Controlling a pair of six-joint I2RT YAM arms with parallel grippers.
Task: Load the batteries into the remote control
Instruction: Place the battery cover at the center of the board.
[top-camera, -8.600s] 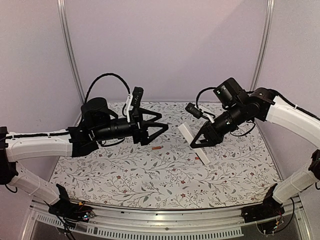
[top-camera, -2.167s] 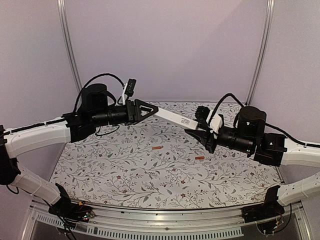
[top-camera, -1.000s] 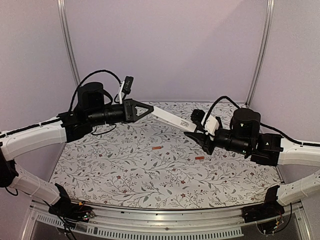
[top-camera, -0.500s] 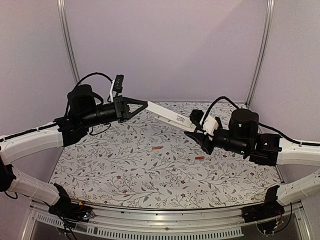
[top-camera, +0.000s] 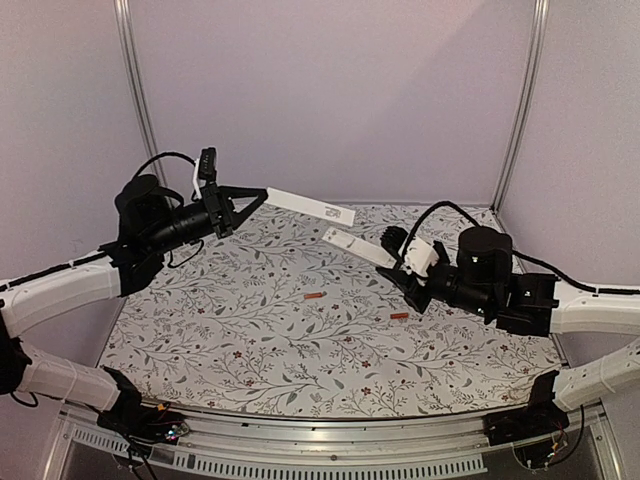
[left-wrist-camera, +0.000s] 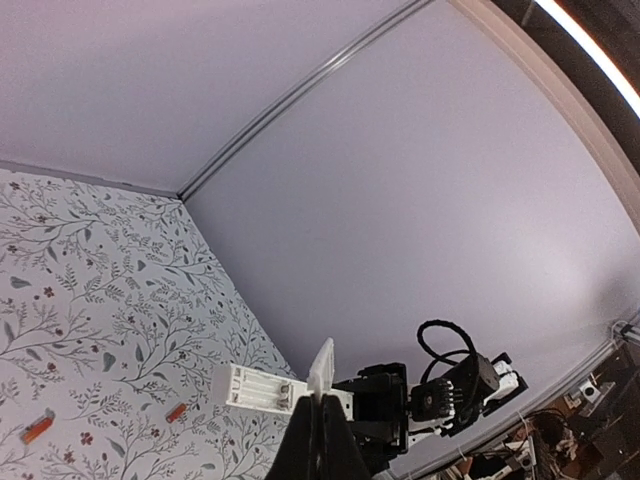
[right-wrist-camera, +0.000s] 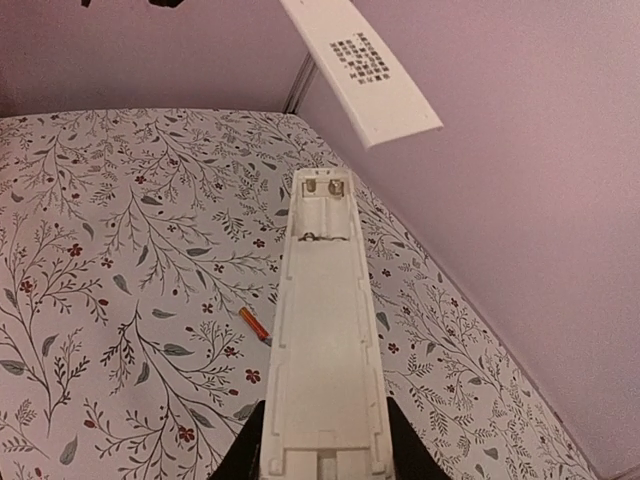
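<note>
The right arm's (top-camera: 590, 305) jaws clamp the remote control (top-camera: 358, 247) by its near end, long axis pointing toward the left arm (top-camera: 60, 285), open bay at the far tip. The left arm's jaws pinch the battery cover (top-camera: 310, 206), apart above it. Both batteries (top-camera: 314, 297) (top-camera: 399, 316) lie on the desk (top-camera: 250, 350) below, one almost under the right jaws.

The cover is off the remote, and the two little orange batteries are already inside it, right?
Not quite. The cover is off the remote, but the batteries are not inside: the top view shows both lying on the table, and the right wrist view shows the battery slot empty.
</note>
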